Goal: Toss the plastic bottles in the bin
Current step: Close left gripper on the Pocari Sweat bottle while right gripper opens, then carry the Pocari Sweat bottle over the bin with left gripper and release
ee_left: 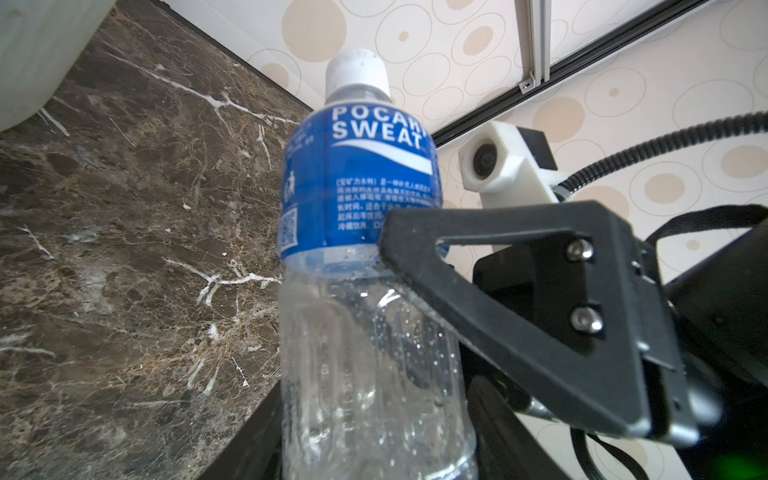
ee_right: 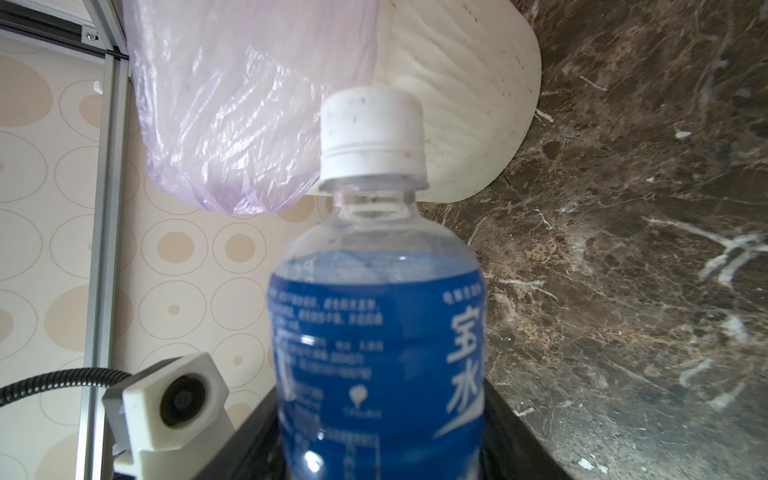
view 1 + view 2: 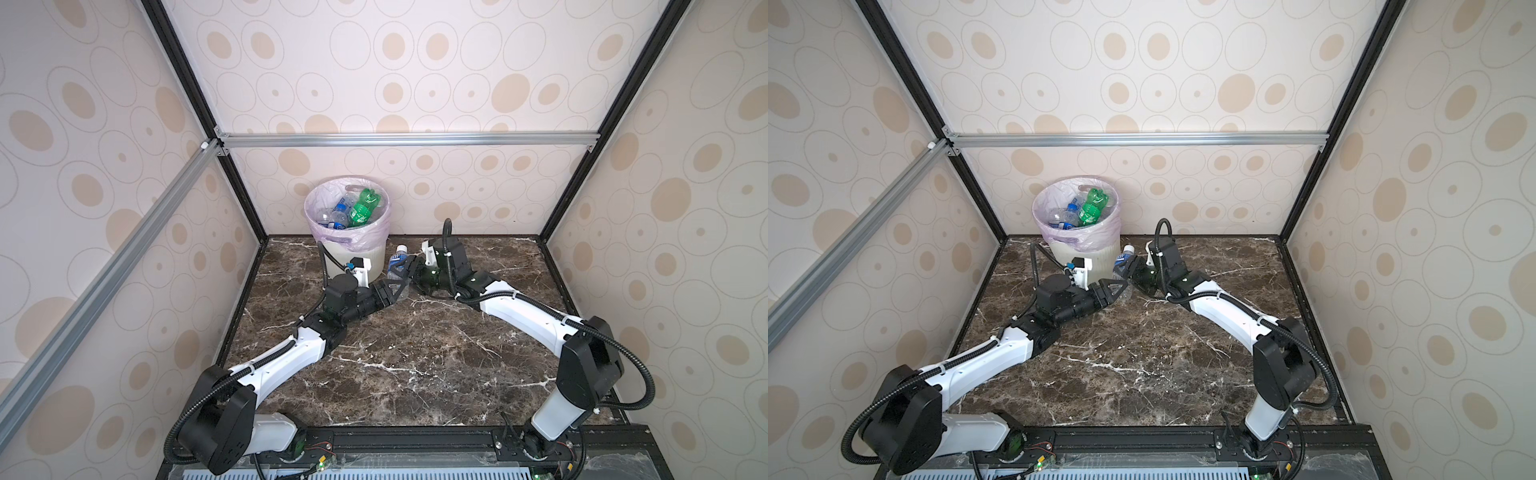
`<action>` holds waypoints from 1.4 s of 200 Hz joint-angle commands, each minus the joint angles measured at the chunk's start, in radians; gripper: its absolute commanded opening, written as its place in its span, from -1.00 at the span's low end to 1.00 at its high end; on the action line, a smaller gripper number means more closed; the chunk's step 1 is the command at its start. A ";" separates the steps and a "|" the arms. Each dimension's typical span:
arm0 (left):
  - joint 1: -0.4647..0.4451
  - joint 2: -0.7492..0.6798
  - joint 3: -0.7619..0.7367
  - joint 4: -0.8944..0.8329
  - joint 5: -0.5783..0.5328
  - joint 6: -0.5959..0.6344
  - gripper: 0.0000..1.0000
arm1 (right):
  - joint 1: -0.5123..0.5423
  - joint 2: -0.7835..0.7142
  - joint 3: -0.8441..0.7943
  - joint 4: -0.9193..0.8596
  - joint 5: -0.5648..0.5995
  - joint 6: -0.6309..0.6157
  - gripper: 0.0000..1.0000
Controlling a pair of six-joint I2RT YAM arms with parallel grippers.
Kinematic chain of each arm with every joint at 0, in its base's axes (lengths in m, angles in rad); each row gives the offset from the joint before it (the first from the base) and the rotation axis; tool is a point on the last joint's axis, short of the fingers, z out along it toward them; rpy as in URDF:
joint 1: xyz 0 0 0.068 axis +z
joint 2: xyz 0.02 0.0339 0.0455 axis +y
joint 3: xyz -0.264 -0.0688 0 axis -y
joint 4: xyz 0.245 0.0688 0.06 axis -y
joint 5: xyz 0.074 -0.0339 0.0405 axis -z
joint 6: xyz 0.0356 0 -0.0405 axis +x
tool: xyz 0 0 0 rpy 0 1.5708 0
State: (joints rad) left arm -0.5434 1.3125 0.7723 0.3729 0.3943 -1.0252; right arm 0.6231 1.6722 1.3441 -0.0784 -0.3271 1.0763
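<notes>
1 bottle (image 3: 397, 262) is up beside the bin (image 3: 374, 259), near the tabletop's far edge. The right gripper (image 3: 409, 268) grips it. The left gripper (image 3: 400, 289) has its jaws around the bottom; I cannot tell how tight. A loose hold could drop it.

Soft, even light surrounds me, shadows faint; the bottle (image 2: 376, 345) blurs, too close, in my right wrist view.

One bin (image 3: 376, 259), one white-capped bottle (image 3: 397, 262), one green bottle (image 3: 362, 208), several clear bottles (image 3: 332, 216).
</notes>
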 commanded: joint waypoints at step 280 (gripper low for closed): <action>0.343 0.282 1.111 -0.598 -0.312 0.509 -0.05 | -0.105 -0.125 0.072 -0.198 0.088 -0.268 1.00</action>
State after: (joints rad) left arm -0.2481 1.5002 1.8542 -0.1951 0.0765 -0.5270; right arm 0.5274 1.5185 1.4128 -0.2783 -0.2279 0.8085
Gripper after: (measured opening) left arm 0.554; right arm 0.997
